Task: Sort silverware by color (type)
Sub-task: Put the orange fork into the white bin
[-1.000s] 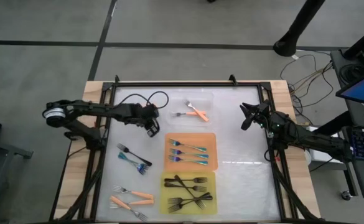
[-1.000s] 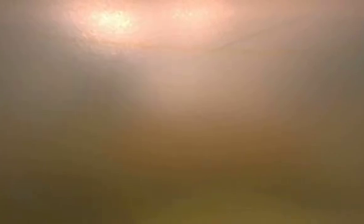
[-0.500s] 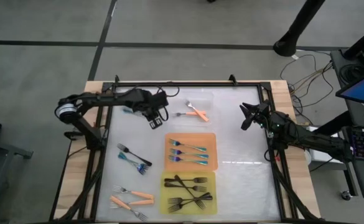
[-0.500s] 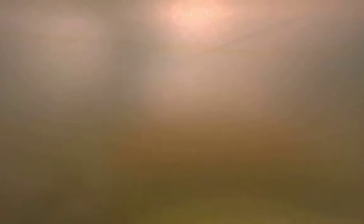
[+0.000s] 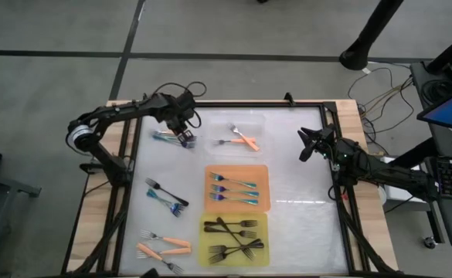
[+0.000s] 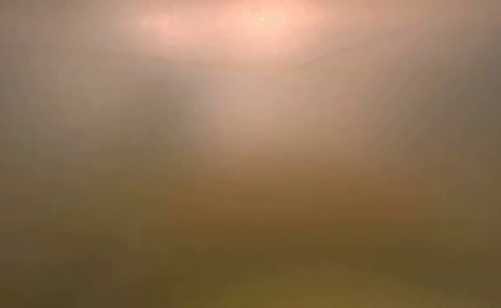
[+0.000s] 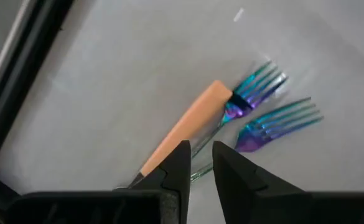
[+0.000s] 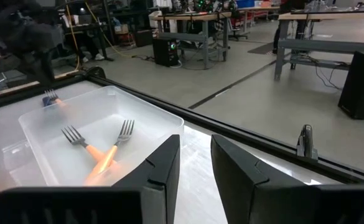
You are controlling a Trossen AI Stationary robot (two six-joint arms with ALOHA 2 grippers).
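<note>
Forks lie sorted and loose: two orange forks [image 5: 245,140] crossed, teal forks [image 5: 231,191] in rows, black forks [image 5: 231,239] heaped; other teal [image 5: 166,199] and orange [image 5: 164,247] forks lie loose on the desk.

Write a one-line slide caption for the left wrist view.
Left claw, fingers slightly apart, poised above an orange-handled fork and two iridescent-tined forks.

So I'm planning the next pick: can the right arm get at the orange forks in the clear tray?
Probably yes: the right gripper faces the clear tray, nothing stands between, and the orange forks lie uncovered.
</note>
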